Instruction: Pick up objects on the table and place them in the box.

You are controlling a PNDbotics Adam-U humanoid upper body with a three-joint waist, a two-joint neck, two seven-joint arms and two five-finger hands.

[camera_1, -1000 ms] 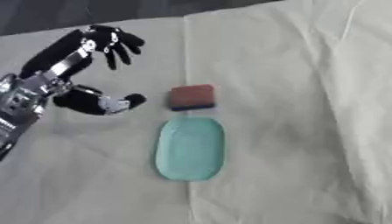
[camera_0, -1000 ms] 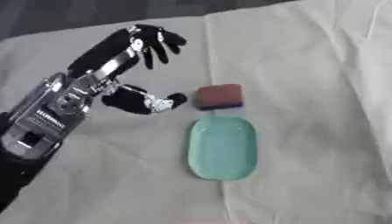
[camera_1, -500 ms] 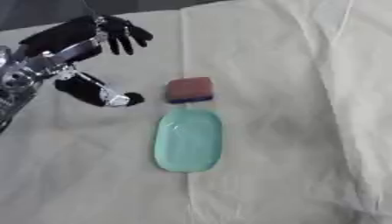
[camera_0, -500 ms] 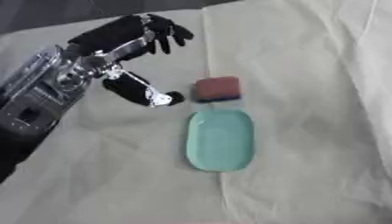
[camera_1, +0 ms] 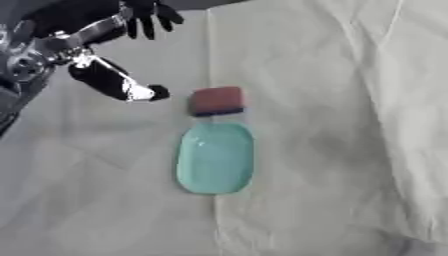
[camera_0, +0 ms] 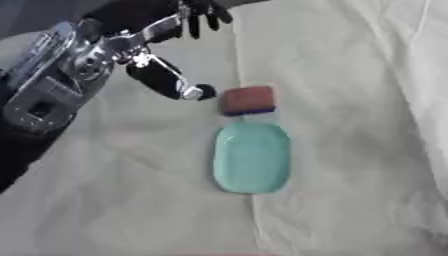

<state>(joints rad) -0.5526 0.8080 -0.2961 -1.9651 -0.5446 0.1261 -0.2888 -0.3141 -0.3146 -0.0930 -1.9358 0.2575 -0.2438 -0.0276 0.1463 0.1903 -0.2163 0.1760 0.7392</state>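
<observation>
Reaching in from the upper left, the left hand (camera_0: 144,47) hangs over the worktop (camera_0: 350,150), which is covered in a pale, creased cloth. Its fingers (camera_0: 203,9) are spread out and fairly straight up near the top edge, and the thumb (camera_0: 166,82) sticks down and to the right, tip ending just beside the small block. So the hand is open and holding nothing; from these views I honestly can't tell if the thumb tip touches the block or just sits next to it.

That block (camera_0: 248,100) is a reddish-brown rectangle with a dark blue strip along its lower edge, lying flat about mid-frame. Right below it, touching or as good as touching, is a mint-green rounded-square dish (camera_1: 215,159), also flat on the cloth.

A long fold in the cloth runs top to bottom, passing by the block and under the dish. The silver-and-black forearm (camera_0: 48,95) fills the left side of the left eye view. No right hand shows in either view.
</observation>
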